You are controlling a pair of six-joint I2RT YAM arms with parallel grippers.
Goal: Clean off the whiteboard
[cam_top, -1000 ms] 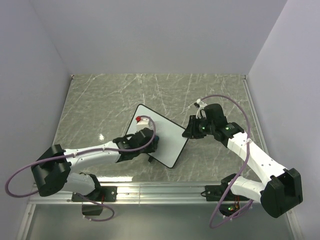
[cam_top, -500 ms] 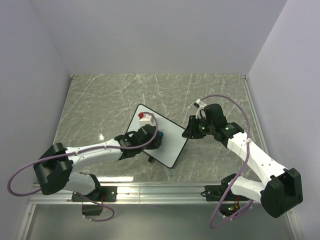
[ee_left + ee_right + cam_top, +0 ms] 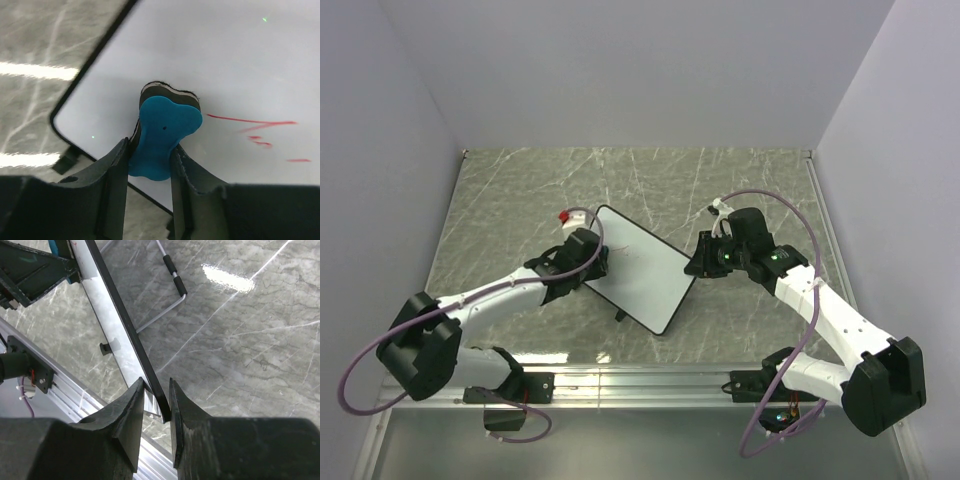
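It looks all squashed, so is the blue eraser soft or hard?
Probably soft: the blue eraser bulges where the left end effector pinches it. Likely light, being small and foam-looking. Its dark underside probably slides easily on the smooth whiteboard.

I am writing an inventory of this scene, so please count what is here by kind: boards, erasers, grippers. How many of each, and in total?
whiteboard: 1
eraser: 1
grippers: 2 (left gripper, right gripper)
total: 4
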